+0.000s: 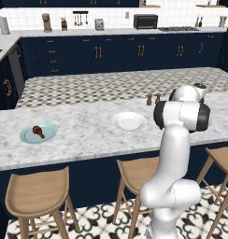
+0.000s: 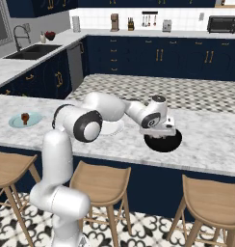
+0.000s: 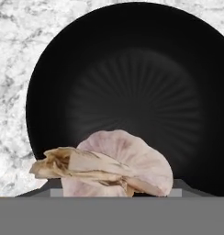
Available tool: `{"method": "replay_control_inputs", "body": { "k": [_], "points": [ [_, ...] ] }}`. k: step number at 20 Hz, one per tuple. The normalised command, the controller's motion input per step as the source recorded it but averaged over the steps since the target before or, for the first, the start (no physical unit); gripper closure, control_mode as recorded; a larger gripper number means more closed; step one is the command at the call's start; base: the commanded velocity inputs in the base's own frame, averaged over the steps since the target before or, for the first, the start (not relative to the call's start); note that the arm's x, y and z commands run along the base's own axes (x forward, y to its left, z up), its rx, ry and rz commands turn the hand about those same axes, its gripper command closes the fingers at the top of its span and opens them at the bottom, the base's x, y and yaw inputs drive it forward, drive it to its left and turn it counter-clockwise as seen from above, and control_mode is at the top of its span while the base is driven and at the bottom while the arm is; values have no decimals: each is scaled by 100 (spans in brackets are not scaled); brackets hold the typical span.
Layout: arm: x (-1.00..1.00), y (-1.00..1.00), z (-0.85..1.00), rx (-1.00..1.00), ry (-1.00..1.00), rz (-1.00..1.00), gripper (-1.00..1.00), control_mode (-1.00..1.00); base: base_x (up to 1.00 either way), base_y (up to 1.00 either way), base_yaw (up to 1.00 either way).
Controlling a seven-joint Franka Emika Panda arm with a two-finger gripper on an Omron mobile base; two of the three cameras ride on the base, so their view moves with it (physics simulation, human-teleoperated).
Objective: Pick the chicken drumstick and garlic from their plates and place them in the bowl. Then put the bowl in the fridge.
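Observation:
My gripper (image 2: 163,131) hovers just above the black bowl (image 2: 166,144) on the marble island, shut on the garlic (image 3: 118,165). In the hand view the pale bulb sits between my fingertips, with the bowl's (image 3: 132,69) dark bare inside beyond it. The white plate (image 1: 129,121) lies bare beside my arm (image 2: 112,128). Far to the left, the chicken drumstick (image 1: 38,131) rests on the light blue plate (image 1: 27,138), which the right base view also shows (image 2: 13,121) with the drumstick (image 2: 25,117). The fridge is out of view.
Two small brown shakers (image 1: 153,99) stand at the island's far edge. Wooden stools (image 1: 39,191) line the near side of the island. Navy cabinets and a counter with a toaster oven (image 1: 145,21) run along the back wall, with a sink (image 2: 32,50) at the left.

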Motion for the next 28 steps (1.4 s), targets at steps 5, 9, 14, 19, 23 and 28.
{"method": "replay_control_inputs", "body": {
  "k": [5, 9, 14, 19, 23, 28],
  "points": [
    [1, 0, -40, 0, 0, 0, -100, -100, 0, 0, 0],
    [0, 0, -23, 0, 0, 0, -100, -100, 0, 0, 0],
    [1, 0, -3, 0, 0, 0, -100, -100, 0, 0, 0],
    [-24, 1, 25, 0, -8, -1, -100, -100, 0, 0, 0],
    [-53, 23, 46, 0, -13, -1, -100, -100, 0, 0, 0],
    [-65, 71, 43, 0, -13, 0, -100, -100, 0, 0, 0]
  ]
}}
